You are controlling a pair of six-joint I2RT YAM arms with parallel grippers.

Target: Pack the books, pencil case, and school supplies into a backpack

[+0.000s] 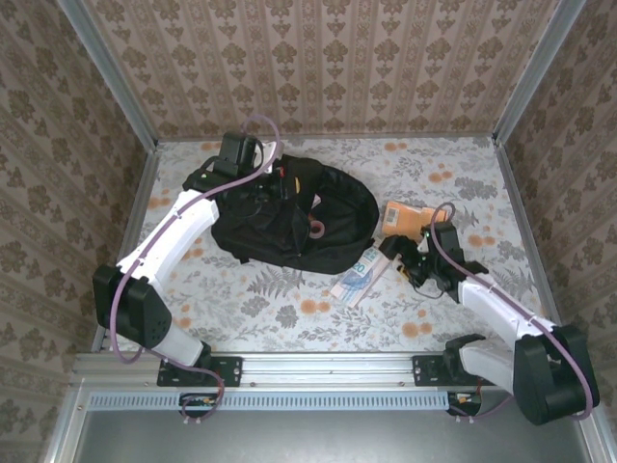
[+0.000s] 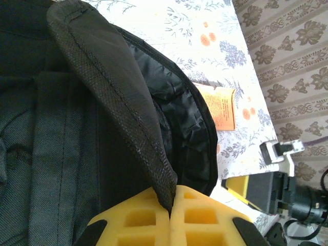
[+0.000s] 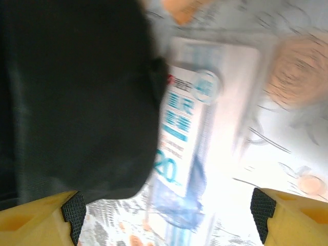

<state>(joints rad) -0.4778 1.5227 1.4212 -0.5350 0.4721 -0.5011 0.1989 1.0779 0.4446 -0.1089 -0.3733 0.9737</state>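
The black backpack point(image 1: 289, 220) lies at mid-table with its mouth open to the right. My left gripper point(image 1: 262, 188) sits at its upper left, its yellow jaws shut on the edge of a black mesh flap point(image 2: 130, 102) of the backpack point(image 2: 46, 143); the pinch shows at the left gripper point(image 2: 171, 201). An orange-tan book point(image 1: 403, 219) point(image 2: 223, 106) lies flat, right of the bag. A clear packet of school supplies point(image 1: 361, 274) point(image 3: 187, 128) with blue print lies at the bag's lower right edge. My right gripper point(image 1: 397, 253) point(image 3: 166, 212) hovers over it, open wide, holding nothing.
A pink tape roll point(image 1: 315, 229) rests on the backpack's dark fabric near its mouth. Patterned walls close in the floral table point(image 1: 289, 309) at the back and both sides. A metal rail point(image 1: 318, 367) with both arm bases runs along the near edge.
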